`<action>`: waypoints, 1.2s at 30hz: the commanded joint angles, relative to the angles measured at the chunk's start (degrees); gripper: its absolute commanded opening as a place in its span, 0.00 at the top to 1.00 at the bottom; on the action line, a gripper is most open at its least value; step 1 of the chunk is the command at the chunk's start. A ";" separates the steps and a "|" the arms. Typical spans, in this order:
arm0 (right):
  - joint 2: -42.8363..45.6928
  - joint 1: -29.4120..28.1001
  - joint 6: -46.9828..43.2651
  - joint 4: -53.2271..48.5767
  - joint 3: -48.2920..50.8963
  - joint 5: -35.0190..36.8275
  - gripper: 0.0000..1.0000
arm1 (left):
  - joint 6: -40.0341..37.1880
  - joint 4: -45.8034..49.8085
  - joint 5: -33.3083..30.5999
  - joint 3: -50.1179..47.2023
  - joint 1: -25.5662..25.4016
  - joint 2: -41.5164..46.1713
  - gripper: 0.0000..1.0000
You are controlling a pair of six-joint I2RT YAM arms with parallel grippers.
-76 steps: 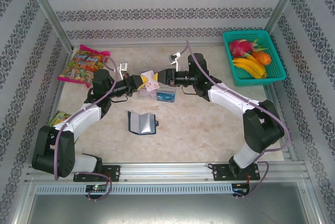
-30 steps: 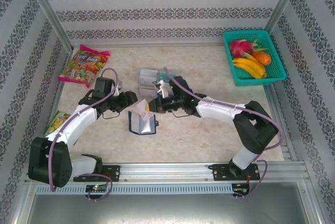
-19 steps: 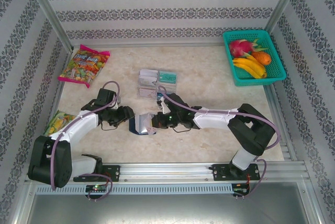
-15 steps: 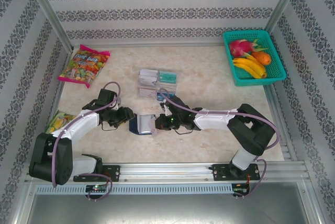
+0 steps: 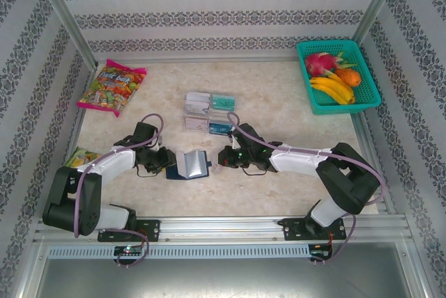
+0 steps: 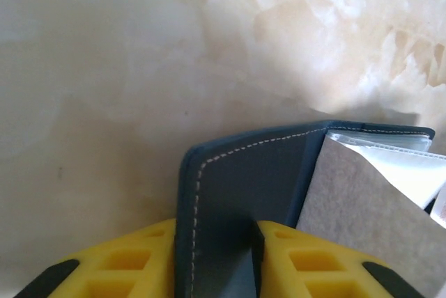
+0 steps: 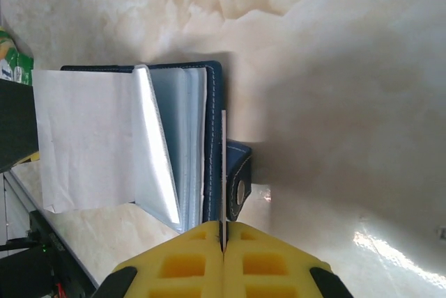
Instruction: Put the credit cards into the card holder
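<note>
Card holder (image 5: 189, 166) lies open on the table (image 5: 279, 117), near-centre, between the two grippers. It's a soft bi-fold: limp navy cover, grey inner leaf (image 7: 83, 138) fanned up off the spine, clear sleeves (image 7: 185, 138) behind it. Looks light, so I'd expect it to slide or fold shut if pushed; it needs pinning. Best hold is the cover's outer edge, away from the slots.

Left gripper (image 6: 216, 237) is at that edge from the left. Its yellow jaws sit either side of the stitched cover corner and the flap fills the gap. Can't tell if they're actually biting.

Credit card (image 7: 223, 152) shows edge-on as a thin white line, pinched in the right gripper (image 7: 223, 232) with the pads pressed together on it. It sits just right of the cover's edge, beside the snap tab (image 7: 239, 186), and is not in a slot as far as I can see. The card should be stiff, thin and slick. Hold the trailing end so the leading end stays free, and feed it flat along a sleeve. Angled entry would likely snag the leaf or shove the holder left.

Clear tray (image 5: 210, 113) is just far of the holder, with a teal card (image 5: 223, 101) in its far-right bay. Candy bag (image 5: 111, 88) is far left and fruit basket (image 5: 304, 68) far right, both well apart.
</note>
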State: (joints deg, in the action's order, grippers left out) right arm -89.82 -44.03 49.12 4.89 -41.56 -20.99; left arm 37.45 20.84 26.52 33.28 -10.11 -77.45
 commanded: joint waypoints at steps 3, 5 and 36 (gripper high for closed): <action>-1.18 -2.34 -1.84 0.44 -1.94 -0.53 1.00 | -0.27 -3.13 1.18 -1.37 0.22 -1.14 0.76; -1.33 -2.80 -2.18 0.71 -2.91 -0.89 1.00 | -0.19 -3.76 1.50 -1.60 0.18 -1.51 0.81; -5.00 -3.08 -5.35 -0.49 -9.11 -1.67 1.00 | -0.11 -3.87 2.38 -0.75 0.09 -1.19 0.93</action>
State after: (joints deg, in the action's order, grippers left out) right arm -94.00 -46.39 44.95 3.16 -49.04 -21.71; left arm 37.67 16.45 28.71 32.47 -10.02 -79.22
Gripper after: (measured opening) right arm 0.043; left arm 0.090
